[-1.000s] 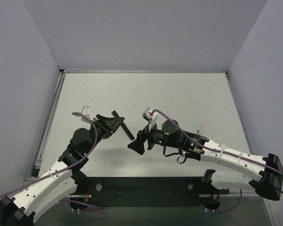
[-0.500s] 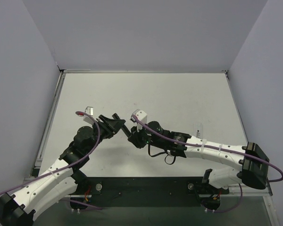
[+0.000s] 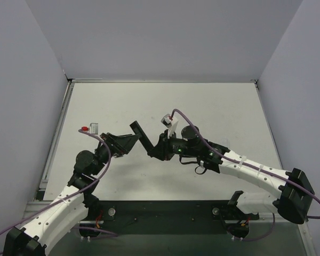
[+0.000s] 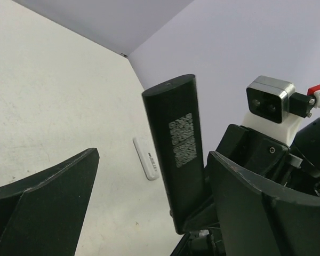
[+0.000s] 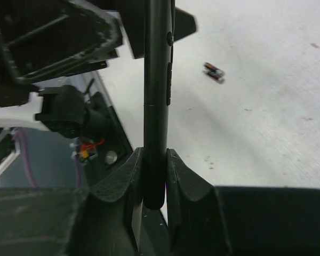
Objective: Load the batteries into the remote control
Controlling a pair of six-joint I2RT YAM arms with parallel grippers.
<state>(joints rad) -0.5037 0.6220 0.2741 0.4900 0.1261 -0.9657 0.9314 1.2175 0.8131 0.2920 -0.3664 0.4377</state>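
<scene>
The left fingers (image 4: 48, 192) stand wide apart. A black remote (image 4: 176, 144), printed label facing the camera, rises tilted between them. A slim white item (image 4: 146, 159) lies on the counter (image 4: 53, 96) beyond.

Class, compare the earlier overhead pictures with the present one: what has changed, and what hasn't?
The right gripper moved in leftward and closed on the remote. The left gripper then let it go and opened wide. The remote stays in the air between them.
</scene>
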